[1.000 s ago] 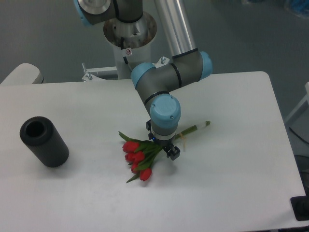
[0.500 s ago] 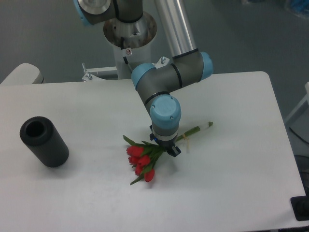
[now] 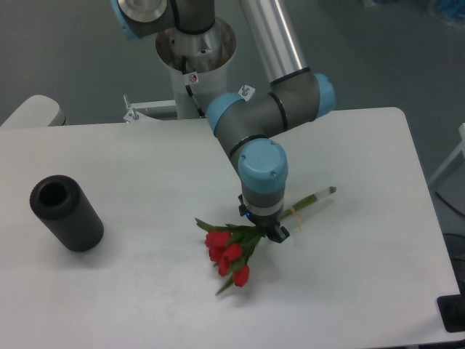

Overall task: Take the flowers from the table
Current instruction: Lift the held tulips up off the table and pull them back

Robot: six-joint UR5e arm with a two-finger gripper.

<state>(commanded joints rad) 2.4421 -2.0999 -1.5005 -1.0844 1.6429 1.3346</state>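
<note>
The flowers (image 3: pixel 231 253) are a bunch of red tulip buds with green leaves, and their pale-green stems run up to the right, ending near the stem tip (image 3: pixel 325 193). My gripper (image 3: pixel 266 230) points down over the middle of the bunch and is shut on the stems just behind the leaves. The buds hang lower left of the fingers over the white table (image 3: pixel 349 291). Whether the buds still touch the tabletop cannot be told. The arm's blue-capped wrist (image 3: pixel 263 169) hides part of the stems.
A black cylinder (image 3: pixel 65 213) with an open end stands upright at the table's left. The robot's base column (image 3: pixel 195 54) stands behind the far table edge. A dark object (image 3: pixel 453 314) shows at the right edge.
The gripper, holding the flowers, has moved to the right and slightly toward the front. The whole bunch shifted with it. The black cylinder has not moved.
</note>
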